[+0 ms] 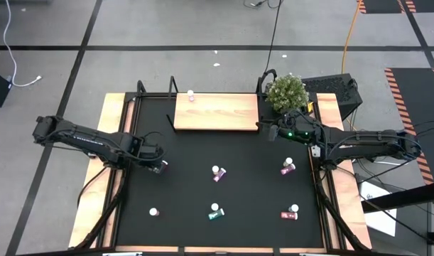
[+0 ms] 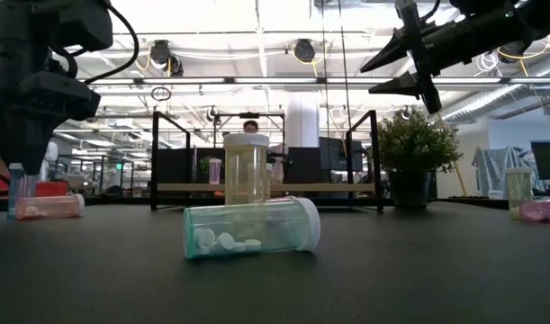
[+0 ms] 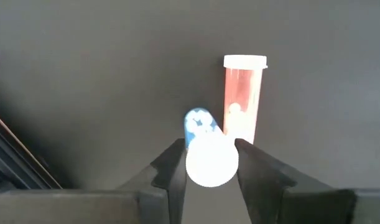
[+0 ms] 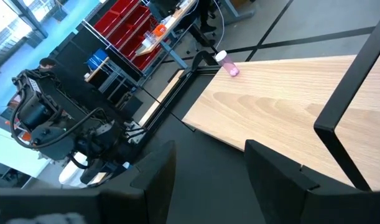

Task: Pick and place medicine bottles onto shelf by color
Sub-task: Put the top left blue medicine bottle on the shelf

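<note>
My left gripper (image 1: pixel 160 165) points down at the table's left side, shut on a blue medicine bottle (image 3: pixel 202 127) with a white cap that stands upright on the black tabletop. An orange bottle (image 3: pixel 242 99) lies beside it. My right gripper (image 1: pixel 273 131) hangs open in the air by the right end of the shelf (image 1: pixel 217 112), holding nothing. One pink bottle (image 1: pixel 191 96) rests on the shelf's far left part. Several more bottles lie or stand on the table: magenta (image 1: pixel 218 173), magenta (image 1: pixel 288 167), green (image 1: pixel 215 210), pink (image 1: pixel 290 212) and one near the left front (image 1: pixel 154 211). My left gripper pinches the blue bottle's white cap (image 3: pixel 211 163) between its two fingers (image 3: pixel 174 168), one on either side. The fingers come from above, pointing down. The bottle stands upright with its base on the tabletop.
A potted plant (image 1: pixel 286 91) stands at the shelf's right end, close to my right gripper. Black metal brackets (image 1: pixel 172 87) rise at the shelf's ends. Wooden strips (image 1: pixel 110 135) run along the table's left and right sides. Bare black tabletop lies in front of the shelf.
</note>
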Available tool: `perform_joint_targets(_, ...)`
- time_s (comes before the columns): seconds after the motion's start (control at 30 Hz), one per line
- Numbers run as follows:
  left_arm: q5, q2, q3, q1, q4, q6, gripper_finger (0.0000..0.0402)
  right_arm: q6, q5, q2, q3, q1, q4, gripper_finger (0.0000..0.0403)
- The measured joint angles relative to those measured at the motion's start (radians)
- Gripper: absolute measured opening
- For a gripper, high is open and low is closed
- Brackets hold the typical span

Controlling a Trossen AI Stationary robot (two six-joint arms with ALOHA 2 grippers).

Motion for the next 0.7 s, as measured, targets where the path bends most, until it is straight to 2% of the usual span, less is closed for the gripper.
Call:
perform_joint_targets(0.1,0.051,0.000,0.026,0.006,-0.025,-0.005,0.0128,-0.011,0.000,0.000,0.000,0.000,0.000,0.0185)
perform_joint_targets(0.23,0.073,0.000,0.138,0.035,-0.118,0.034,0.0134,-0.037,0.001,0.000,0.000,-0.003,0.000,0.0185)
perform_joint_targets(0.47,0.078,0.041,0.477,0.117,-0.256,0.223,0.0123,-0.079,-0.001,0.000,0.000,-0.002,0.010,0.0185)
perform_joint_targets(0.57,0.079,0.114,0.637,0.164,-0.333,0.319,0.0125,-0.092,-0.003,0.000,0.000,0.001,0.015,0.0185)
perform_joint_targets(0.7,0.080,0.270,0.849,0.249,-0.404,0.489,0.0127,-0.119,-0.039,0.000,0.000,0.001,0.022,0.0185)
